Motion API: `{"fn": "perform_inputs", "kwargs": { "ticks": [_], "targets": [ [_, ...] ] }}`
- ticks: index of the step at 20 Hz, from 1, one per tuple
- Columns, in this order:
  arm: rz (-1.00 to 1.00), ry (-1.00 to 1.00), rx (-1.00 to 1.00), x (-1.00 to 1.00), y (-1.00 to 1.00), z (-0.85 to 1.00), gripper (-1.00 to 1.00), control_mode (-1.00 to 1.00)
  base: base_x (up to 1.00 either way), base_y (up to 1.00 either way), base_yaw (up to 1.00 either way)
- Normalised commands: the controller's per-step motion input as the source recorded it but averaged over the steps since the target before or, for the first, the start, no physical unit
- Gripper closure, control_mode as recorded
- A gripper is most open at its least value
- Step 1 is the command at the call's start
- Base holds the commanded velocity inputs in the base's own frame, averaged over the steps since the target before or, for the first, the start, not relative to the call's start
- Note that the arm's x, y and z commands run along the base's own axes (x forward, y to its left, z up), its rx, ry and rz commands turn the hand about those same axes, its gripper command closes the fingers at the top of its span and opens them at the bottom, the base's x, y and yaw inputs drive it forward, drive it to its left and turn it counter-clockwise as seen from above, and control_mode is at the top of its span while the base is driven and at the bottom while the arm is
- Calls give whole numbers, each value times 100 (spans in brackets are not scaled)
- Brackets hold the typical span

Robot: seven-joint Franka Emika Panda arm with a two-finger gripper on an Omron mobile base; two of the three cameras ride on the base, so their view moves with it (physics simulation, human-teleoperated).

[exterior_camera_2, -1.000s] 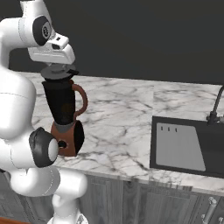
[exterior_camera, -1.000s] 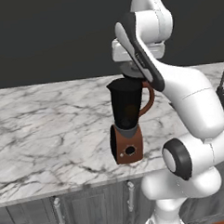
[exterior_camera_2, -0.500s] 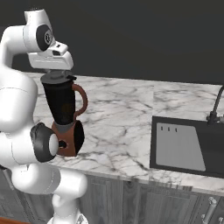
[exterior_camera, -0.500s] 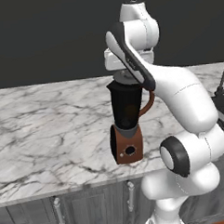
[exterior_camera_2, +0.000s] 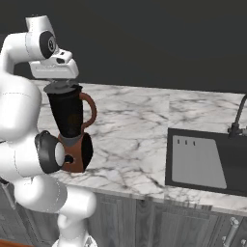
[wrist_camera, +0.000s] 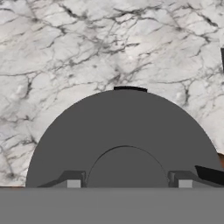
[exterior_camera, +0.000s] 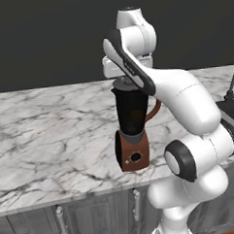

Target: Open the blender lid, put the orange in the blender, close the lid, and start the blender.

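Note:
The blender [exterior_camera: 133, 137] [exterior_camera_2: 72, 130] stands near the counter's front edge: a dark jar, a reddish-brown handle and a brown base with a black dial. The blender lid [exterior_camera: 125, 84] [exterior_camera_2: 61, 87] [wrist_camera: 122, 131], a dark grey disc with a raised centre knob, lies level at the jar's rim. My gripper [exterior_camera: 124, 78] [exterior_camera_2: 60, 80] [wrist_camera: 129, 183] points straight down over the jar. It is shut on the lid's knob, with a fingertip [wrist_camera: 73, 183] on each side. I cannot tell whether the lid is fully seated. The orange is hidden.
The marble counter [exterior_camera: 52, 142] stretches to the left and behind the blender. A dark sink [exterior_camera_2: 207, 164] with a faucet [exterior_camera_2: 239, 120] is set into the counter to the right. Grey cabinet doors [exterior_camera: 95, 217] run below the front edge.
The hand has come down a little with the lid, from just above the jar to its rim. The arm's upper links have swung over to the left. The blender has not moved.

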Motion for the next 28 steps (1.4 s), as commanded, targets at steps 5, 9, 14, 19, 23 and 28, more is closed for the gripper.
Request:
{"fn": "perform_inputs", "kwargs": {
  "ticks": [5,9,14,19,23,28],
  "targets": [
    [3,0,0,38,2,-7,100,-100,0,0,0],
    [2,0,0,32,0,-16,100,-100,0,0,0],
    [1,0,0,4,0,-55,100,-100,0,0,0],
    [0,0,0,-26,-1,-45,100,-100,0,0,0],
    [0,5,0,-12,-2,-11,100,-100,0,0,0],
    [0,16,0,0,-14,14,100,-100,0,0,0]
  ]
}}
